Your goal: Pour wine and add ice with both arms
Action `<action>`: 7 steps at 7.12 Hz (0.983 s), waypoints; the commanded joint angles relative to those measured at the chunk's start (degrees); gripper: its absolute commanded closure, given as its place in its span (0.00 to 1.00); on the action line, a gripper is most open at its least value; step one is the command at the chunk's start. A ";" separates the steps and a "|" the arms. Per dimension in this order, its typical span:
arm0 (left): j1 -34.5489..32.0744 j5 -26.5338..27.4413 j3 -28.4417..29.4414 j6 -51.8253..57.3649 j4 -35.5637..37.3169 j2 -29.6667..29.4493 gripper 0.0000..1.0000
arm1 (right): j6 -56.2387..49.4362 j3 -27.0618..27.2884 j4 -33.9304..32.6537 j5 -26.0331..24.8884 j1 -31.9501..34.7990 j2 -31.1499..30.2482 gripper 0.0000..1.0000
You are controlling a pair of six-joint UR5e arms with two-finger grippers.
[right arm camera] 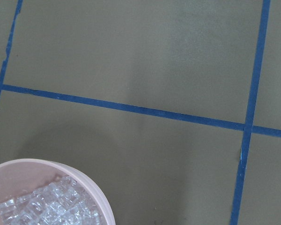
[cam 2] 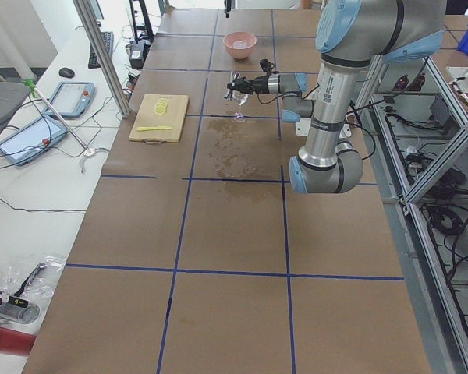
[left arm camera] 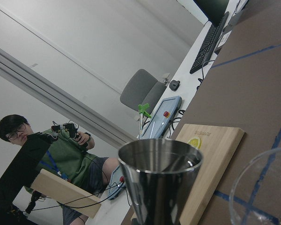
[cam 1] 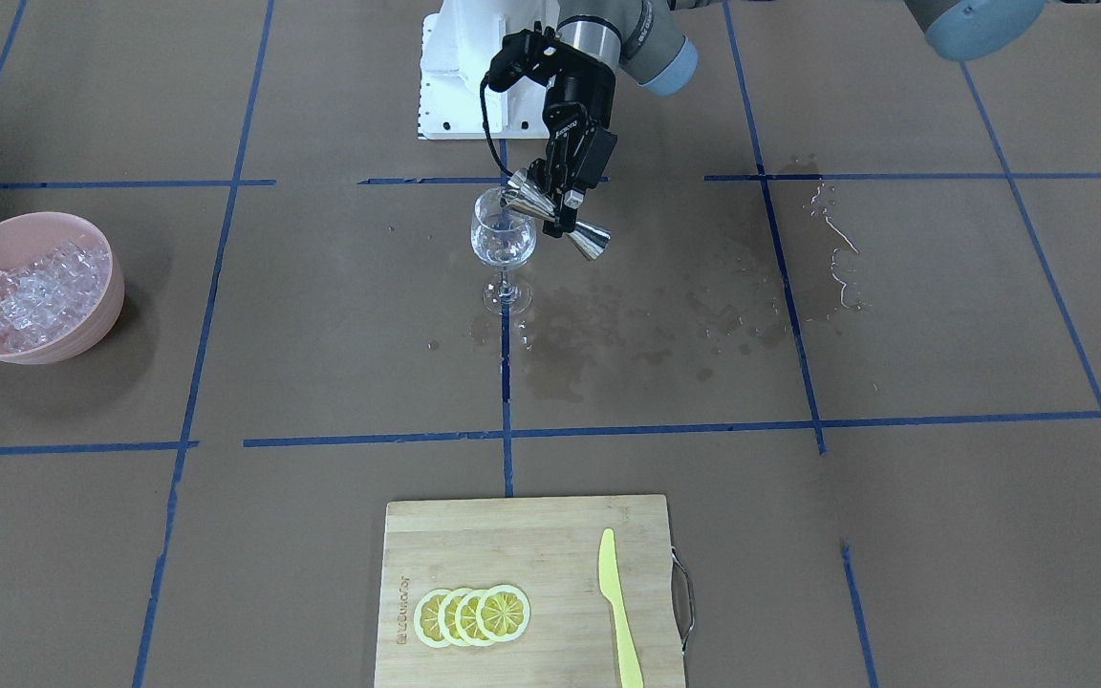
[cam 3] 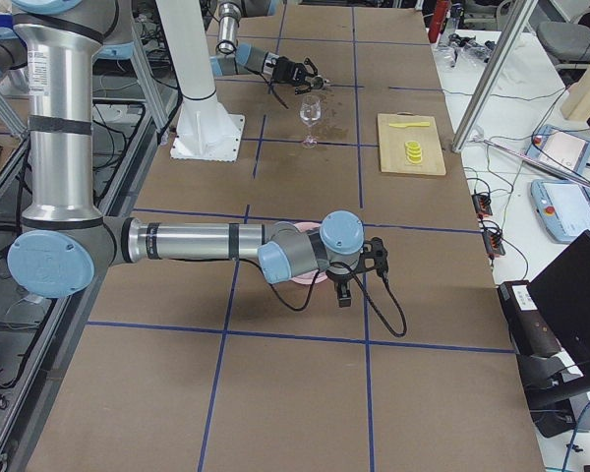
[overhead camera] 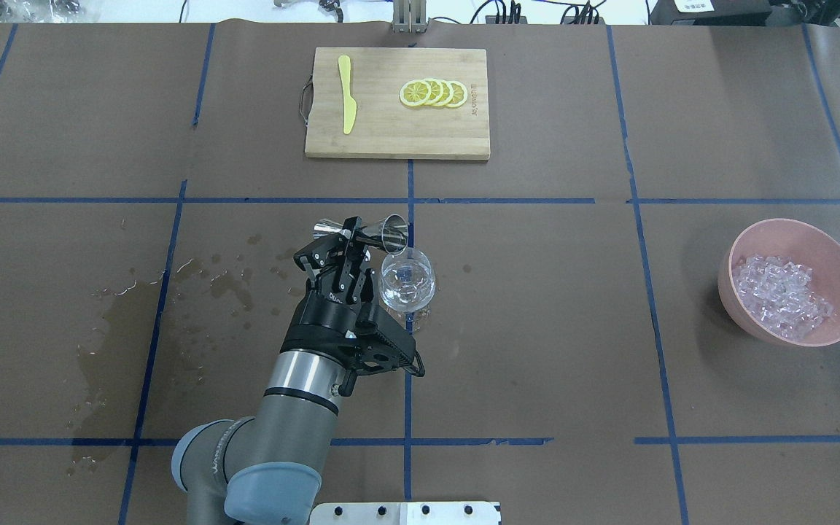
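left gripper [cam 1: 556, 204] clamped on steel jigger [cam 1: 590, 240], tipped over wine glass [cam 1: 503, 241].
right gripper [cam 3: 342, 293] apparently over pink bowl [overhead camera: 828, 251]; its state cannot be told.

Jigger [overhead camera: 362, 232] at glass [overhead camera: 407, 283] rim; ice [overhead camera: 781, 297] in bowl [overhead camera: 817, 244] rightward — board [overhead camera: 391, 135] beyond.

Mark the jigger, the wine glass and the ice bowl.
jigger [cam 1: 590, 239], front-facing view, right cone.
wine glass [overhead camera: 407, 281], overhead view, bowl.
ice bowl [cam 1: 84, 330], front-facing view, outer wall.

Opposed overhead and front views, wine glass [cam 1: 503, 239] common to both.
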 commanded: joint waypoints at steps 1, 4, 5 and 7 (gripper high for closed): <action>-0.20 0.34 -0.14 5.05 0.08 -0.04 1.00 | 0.07 -0.02 0.00 -0.01 0.00 0.14 0.00; -0.21 1.73 0.03 14.54 0.60 -0.13 1.00 | 0.07 -0.02 0.00 -0.01 0.00 0.14 0.00; -0.21 1.83 0.03 16.57 0.69 -0.13 1.00 | 0.07 -0.02 0.00 -0.01 0.00 0.14 0.00; -0.21 3.05 0.03 21.84 0.69 -0.13 1.00 | 0.07 0.07 0.00 0.08 0.00 0.14 0.00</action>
